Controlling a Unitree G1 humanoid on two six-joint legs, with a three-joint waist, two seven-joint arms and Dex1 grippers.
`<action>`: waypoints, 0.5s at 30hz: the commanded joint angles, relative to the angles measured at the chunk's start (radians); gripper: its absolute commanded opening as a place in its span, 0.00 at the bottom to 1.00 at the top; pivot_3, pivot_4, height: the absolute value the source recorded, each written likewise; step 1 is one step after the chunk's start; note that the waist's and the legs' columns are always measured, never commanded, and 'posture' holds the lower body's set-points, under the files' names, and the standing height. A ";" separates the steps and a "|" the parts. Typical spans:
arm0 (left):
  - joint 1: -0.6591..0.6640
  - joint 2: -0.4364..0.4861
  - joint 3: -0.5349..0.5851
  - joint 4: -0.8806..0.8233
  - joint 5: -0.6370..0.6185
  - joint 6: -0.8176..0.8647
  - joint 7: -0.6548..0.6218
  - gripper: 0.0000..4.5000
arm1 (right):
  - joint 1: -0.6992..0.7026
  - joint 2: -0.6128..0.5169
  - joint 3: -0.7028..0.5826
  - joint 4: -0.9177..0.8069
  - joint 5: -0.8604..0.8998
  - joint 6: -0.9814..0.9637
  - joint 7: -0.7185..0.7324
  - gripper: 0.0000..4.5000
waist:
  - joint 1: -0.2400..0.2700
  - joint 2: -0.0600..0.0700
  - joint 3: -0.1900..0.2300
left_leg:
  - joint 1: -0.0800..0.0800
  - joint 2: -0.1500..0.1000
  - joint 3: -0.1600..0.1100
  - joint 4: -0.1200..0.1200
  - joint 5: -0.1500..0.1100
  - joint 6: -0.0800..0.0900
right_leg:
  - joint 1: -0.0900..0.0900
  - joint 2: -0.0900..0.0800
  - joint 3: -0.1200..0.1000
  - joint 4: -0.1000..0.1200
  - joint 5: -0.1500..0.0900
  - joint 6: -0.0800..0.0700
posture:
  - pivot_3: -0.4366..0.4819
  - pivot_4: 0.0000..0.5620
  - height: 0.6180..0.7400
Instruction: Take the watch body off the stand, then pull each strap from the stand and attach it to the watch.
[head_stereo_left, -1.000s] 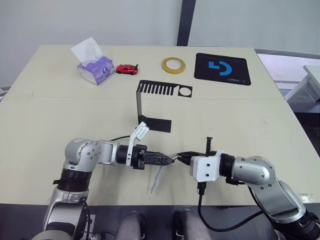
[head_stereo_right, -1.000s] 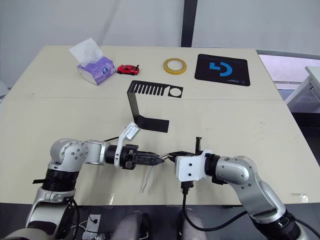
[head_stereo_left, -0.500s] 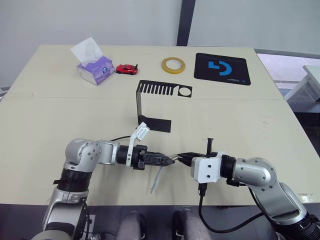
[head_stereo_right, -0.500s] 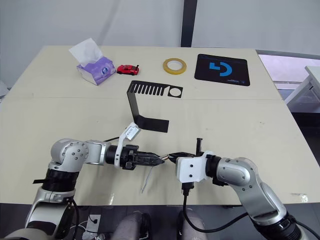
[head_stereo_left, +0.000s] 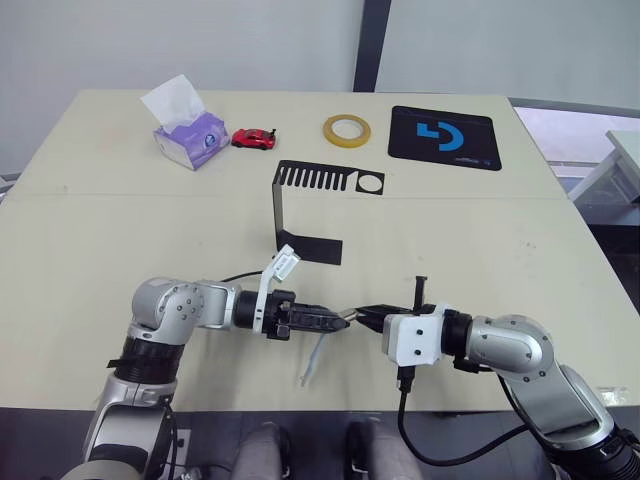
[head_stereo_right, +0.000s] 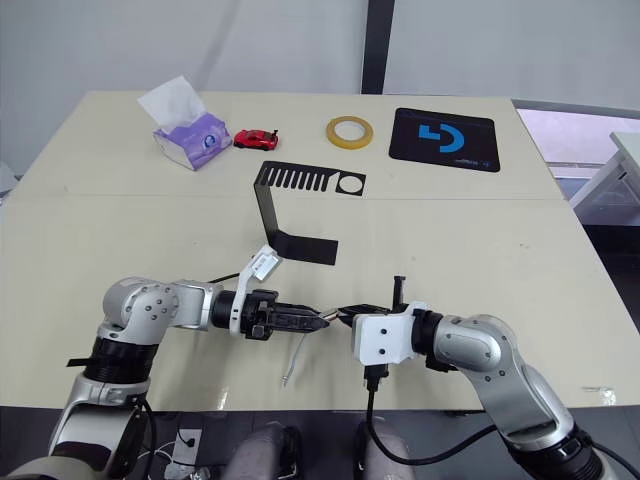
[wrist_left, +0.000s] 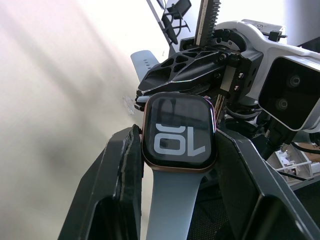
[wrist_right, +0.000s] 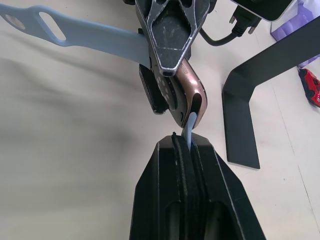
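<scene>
My left gripper (head_stereo_left: 338, 321) is shut on the watch body (wrist_left: 179, 132), whose black screen with white digits faces the left wrist camera. A pale grey-blue strap (wrist_left: 170, 202) runs from the case back between the left fingers. My right gripper (head_stereo_left: 362, 313) meets it tip to tip and is shut on a second strap (wrist_right: 189, 134), whose end touches the case's copper-toned edge (wrist_right: 190, 90). A strap tail with holes (wrist_right: 75, 34) (head_stereo_left: 310, 362) hangs below the grippers toward the table's front edge; I cannot tell which strap it belongs to. The black stand (head_stereo_left: 298, 215) stands bare behind the grippers.
Along the table's far side are a purple tissue box (head_stereo_left: 188, 130), a red toy car (head_stereo_left: 254, 138), a yellow tape ring (head_stereo_left: 346, 129) and a black mat with a blue logo (head_stereo_left: 444, 137). The table's front edge (head_stereo_left: 330, 408) lies just below the grippers.
</scene>
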 joint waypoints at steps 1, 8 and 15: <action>0.000 -0.019 -0.017 0.008 0.010 -0.026 0.011 0.38 | -0.008 0.011 0.007 -0.086 0.058 -0.038 0.009 0.00 | 0.000 0.000 0.000 | 0.000 0.000 0.000 0.000 0.000 0.000 | 0.000 0.000 0.000 0.000 0.000 0.000 | 0.48 0.27 1.00; 0.000 -0.020 -0.018 0.012 0.010 -0.030 0.016 0.38 | -0.007 0.010 0.006 -0.087 0.062 -0.037 0.011 0.00 | 0.000 0.000 0.000 | 0.000 0.000 0.000 0.000 0.000 0.000 | 0.000 0.000 0.000 0.000 0.000 0.000 | 0.48 0.27 1.00; -0.001 -0.025 -0.012 0.019 0.009 -0.031 0.022 0.38 | -0.006 0.009 0.007 -0.091 0.065 -0.035 0.015 0.00 | 0.000 0.000 0.000 | 0.000 0.000 0.000 0.000 0.000 0.000 | 0.000 0.000 0.000 0.000 0.000 0.000 | 0.48 0.27 1.00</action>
